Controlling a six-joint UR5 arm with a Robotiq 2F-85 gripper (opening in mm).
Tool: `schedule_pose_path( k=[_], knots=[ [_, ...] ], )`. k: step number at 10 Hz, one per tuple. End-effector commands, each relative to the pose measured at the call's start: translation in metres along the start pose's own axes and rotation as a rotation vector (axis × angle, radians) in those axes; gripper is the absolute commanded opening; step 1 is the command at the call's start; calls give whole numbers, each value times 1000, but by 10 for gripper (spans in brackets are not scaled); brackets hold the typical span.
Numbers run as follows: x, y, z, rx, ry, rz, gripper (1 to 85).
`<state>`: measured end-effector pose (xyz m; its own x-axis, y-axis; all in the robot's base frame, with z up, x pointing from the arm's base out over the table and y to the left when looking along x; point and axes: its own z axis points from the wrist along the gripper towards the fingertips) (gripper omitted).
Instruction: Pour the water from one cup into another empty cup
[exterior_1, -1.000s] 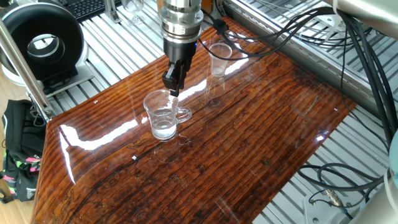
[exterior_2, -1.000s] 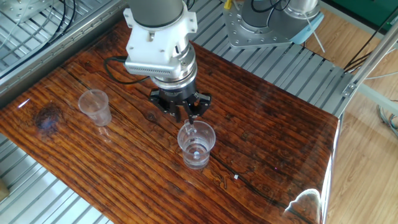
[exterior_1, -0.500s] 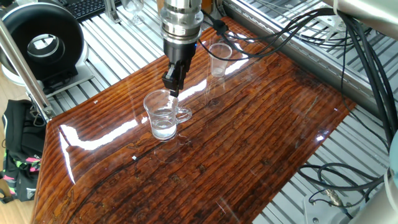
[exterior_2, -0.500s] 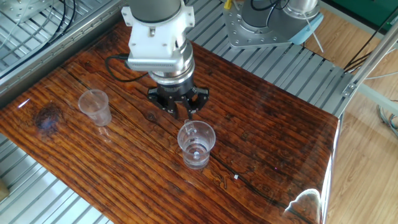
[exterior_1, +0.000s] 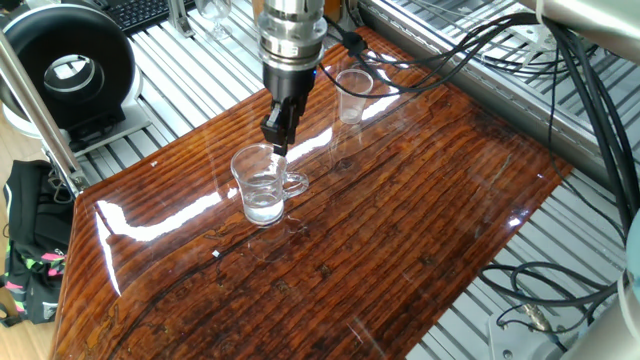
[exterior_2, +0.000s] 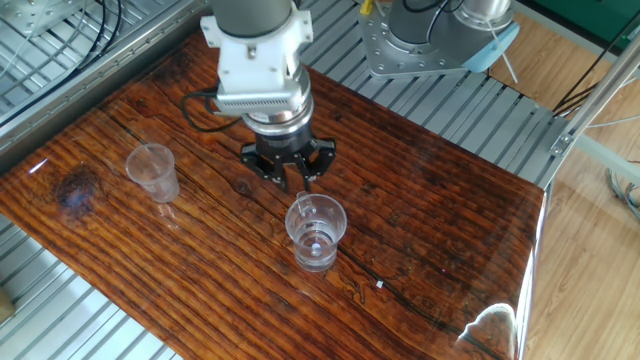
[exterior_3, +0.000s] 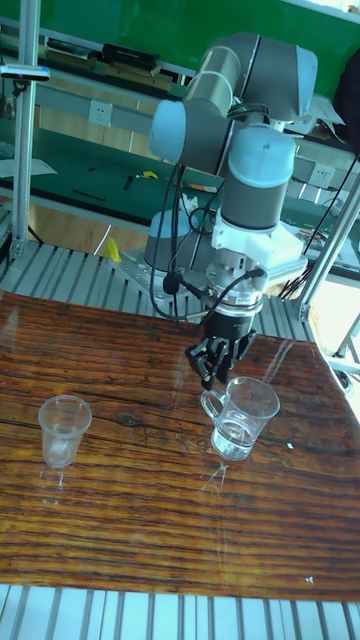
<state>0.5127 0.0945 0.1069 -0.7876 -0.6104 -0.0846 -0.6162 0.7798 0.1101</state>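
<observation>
A UR5 arm's gripper (exterior_2: 297, 181) hangs just above the handle side of a glass mug (exterior_2: 316, 233) holding a little water (exterior_1: 263, 207), mid-worktop (exterior_1: 400, 230). Its fingers sit close together, gripping nothing. The small empty tapered cup (exterior_2: 153, 172) stands well apart near an edge.

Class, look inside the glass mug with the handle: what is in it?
The glass mug holds a small pool of clear water at its bottom, seen through the wall. Nothing else shows inside. The gripper hangs above its rim, not in it.
</observation>
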Motion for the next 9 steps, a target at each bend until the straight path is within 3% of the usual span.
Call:
schedule_pose_path(
  k=[1,9],
  knots=[
    [0,9,25,8,-2,22,347],
    [-13,15,31,10,-14,33,353]
  ],
)
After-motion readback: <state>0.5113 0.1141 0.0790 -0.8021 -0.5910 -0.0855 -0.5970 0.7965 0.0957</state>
